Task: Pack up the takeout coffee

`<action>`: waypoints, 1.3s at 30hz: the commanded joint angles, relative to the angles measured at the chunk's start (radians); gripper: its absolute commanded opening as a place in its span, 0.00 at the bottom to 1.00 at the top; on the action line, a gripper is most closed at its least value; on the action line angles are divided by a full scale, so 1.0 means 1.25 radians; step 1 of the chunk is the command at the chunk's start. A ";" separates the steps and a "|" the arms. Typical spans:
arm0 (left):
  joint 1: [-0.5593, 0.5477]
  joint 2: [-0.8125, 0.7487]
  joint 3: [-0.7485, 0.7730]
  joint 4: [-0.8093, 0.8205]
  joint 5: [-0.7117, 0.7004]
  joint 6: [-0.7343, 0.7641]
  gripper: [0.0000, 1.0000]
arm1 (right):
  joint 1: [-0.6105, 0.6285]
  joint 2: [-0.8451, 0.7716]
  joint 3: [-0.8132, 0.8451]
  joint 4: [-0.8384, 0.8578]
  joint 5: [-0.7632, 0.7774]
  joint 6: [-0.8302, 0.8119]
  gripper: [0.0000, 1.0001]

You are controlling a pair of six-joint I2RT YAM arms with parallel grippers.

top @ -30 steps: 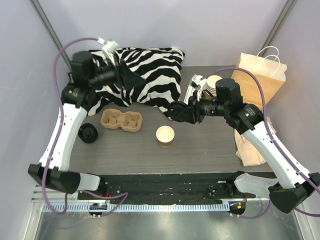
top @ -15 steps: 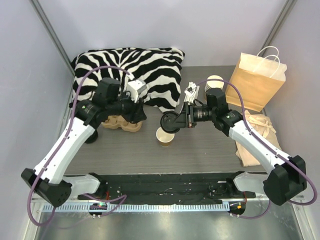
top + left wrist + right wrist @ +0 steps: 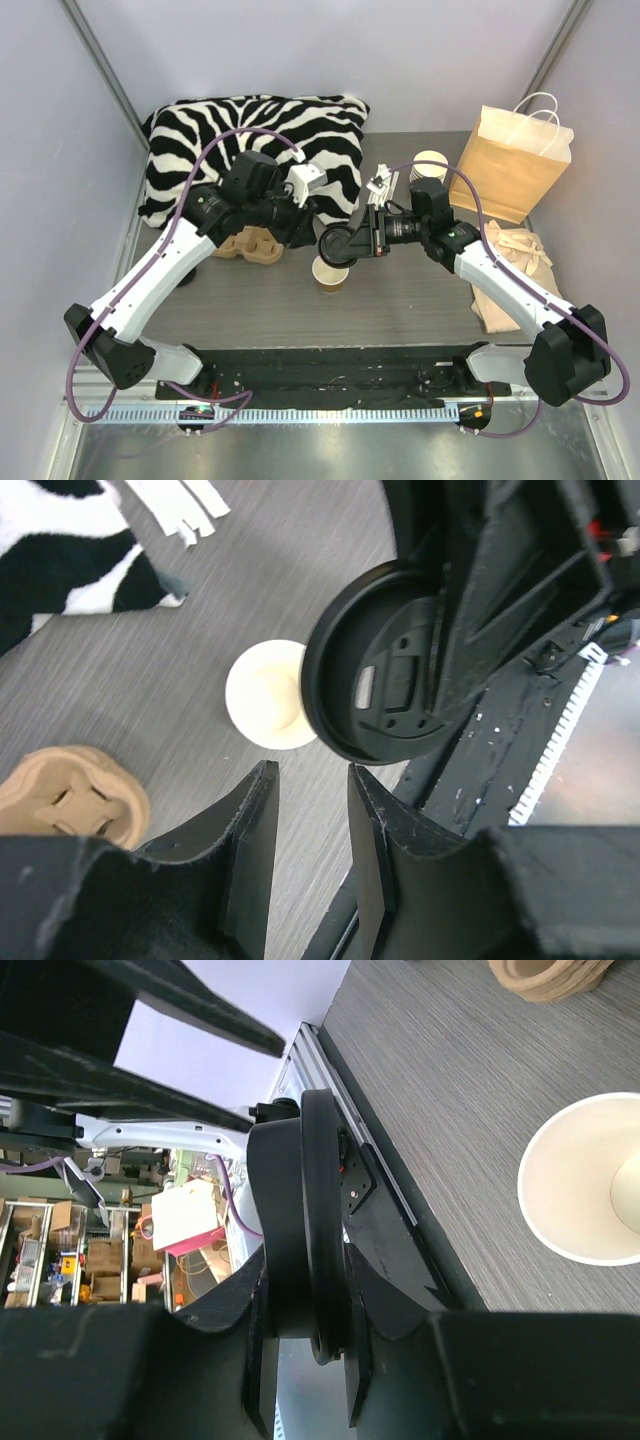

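Note:
The takeout coffee cup (image 3: 330, 273), a tan paper cup with a cream inside, stands lidless on the grey table; it also shows in both wrist views (image 3: 265, 695) (image 3: 590, 1190). My right gripper (image 3: 341, 243) (image 3: 305, 1270) is shut on the round black lid (image 3: 334, 246) (image 3: 300, 1210). It holds the lid tilted, just above and behind the cup's rim. My left gripper (image 3: 306, 226) (image 3: 310, 775) hovers open to the left of the lid (image 3: 385, 665), with nothing between its fingers.
A brown pulp cup carrier (image 3: 246, 244) (image 3: 65, 795) lies left of the cup, under the left arm. A zebra pillow (image 3: 250, 125) fills the back left. A stack of cups (image 3: 428, 163), a paper bag (image 3: 512, 160) and a beige cloth (image 3: 512, 265) are on the right.
My left arm has swung from the pillow down and right, close to the lid, and its jaws have narrowed. My right gripper has carried the lid down, to just over the cup.

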 commanded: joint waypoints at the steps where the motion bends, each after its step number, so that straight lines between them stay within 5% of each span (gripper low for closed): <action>1: -0.007 -0.005 0.046 0.034 0.050 -0.002 0.37 | 0.000 -0.003 -0.003 0.018 -0.016 -0.001 0.02; 21: -0.064 0.051 0.081 0.054 -0.014 0.000 0.31 | 0.013 0.005 -0.002 0.012 -0.019 -0.005 0.02; 31: -0.076 0.061 0.071 0.041 -0.038 0.022 0.17 | 0.022 0.012 0.002 0.016 -0.024 -0.002 0.02; 35: -0.078 0.064 0.065 0.039 -0.031 0.024 0.02 | 0.024 0.018 0.008 0.018 -0.023 -0.001 0.02; 39: -0.081 0.062 0.052 0.020 -0.019 0.030 0.00 | 0.022 0.027 0.016 0.012 -0.013 -0.006 0.09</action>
